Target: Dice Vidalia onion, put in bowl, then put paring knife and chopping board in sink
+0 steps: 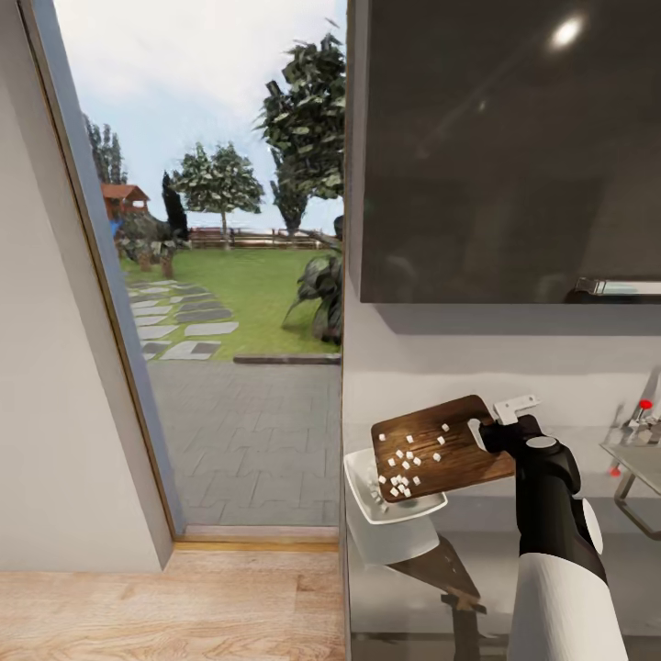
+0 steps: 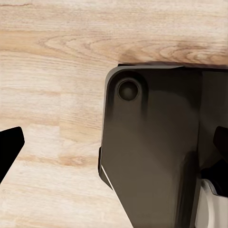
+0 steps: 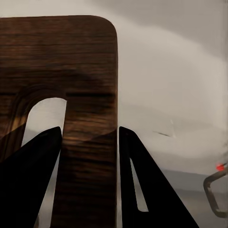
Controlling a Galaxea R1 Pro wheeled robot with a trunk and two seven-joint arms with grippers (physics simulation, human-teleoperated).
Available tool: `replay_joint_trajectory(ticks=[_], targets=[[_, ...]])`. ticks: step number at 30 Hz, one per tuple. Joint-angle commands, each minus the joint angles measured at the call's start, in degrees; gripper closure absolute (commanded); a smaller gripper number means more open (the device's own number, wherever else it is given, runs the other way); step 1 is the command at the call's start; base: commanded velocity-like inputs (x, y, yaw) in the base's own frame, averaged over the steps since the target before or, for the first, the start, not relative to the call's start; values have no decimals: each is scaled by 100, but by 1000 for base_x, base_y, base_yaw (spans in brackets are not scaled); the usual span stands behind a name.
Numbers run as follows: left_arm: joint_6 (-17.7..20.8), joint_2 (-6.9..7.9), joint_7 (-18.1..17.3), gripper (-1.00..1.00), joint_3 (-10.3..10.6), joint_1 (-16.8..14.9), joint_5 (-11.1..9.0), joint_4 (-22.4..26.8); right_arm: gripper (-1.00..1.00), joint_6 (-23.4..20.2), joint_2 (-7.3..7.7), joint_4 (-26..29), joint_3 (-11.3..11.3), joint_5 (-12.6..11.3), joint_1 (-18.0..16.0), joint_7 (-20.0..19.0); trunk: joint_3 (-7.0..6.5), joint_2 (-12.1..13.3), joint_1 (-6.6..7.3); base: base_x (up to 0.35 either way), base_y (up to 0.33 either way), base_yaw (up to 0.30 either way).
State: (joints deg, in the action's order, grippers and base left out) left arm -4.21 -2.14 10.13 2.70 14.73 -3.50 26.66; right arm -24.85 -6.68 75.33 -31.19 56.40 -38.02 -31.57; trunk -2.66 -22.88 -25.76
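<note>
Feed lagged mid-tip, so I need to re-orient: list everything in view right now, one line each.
chopping board: one, dark brown wood, tilted above the bowl, held at its handle end
diced onion: many small white pieces, on the board
bowl: one, white, on the countertop under the board's low end
countertop: one, grey, reflective, lower right
tap: chrome with red dot, right edge
wall cabinet: one, dark grey, upper right
doorway: garden outside, left
floor: light wood
right gripper: black, shut on the board
left gripper: over the floor
</note>
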Motion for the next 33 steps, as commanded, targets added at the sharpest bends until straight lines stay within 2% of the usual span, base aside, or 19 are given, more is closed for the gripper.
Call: replay_joint_trajectory(ticks=[1, 26, 30, 33], targets=[[-12, 3, 33, -100, 29, 4, -37, 6, 100, 10, -7, 8, -15, 43, -4, -51, 1, -4, -2, 0, 0, 0], [-10, 3, 33, -100, 29, 3, -37, 6, 100, 278, -8, 8, -19, 29, -4, -52, 1, -4, -2, 0, 0, 0], [-9, 3, 33, -100, 38, 4, -28, -16, 100, 270, -105, 35, -98, 11, 4, -16, 1, -4, -2, 0, 0, 0], [-9, 3, 33, -100, 38, 4, -28, -14, 100, 270, -105, 35, -98, 11, 4, -16, 1, -4, -2, 0, 0, 0]])
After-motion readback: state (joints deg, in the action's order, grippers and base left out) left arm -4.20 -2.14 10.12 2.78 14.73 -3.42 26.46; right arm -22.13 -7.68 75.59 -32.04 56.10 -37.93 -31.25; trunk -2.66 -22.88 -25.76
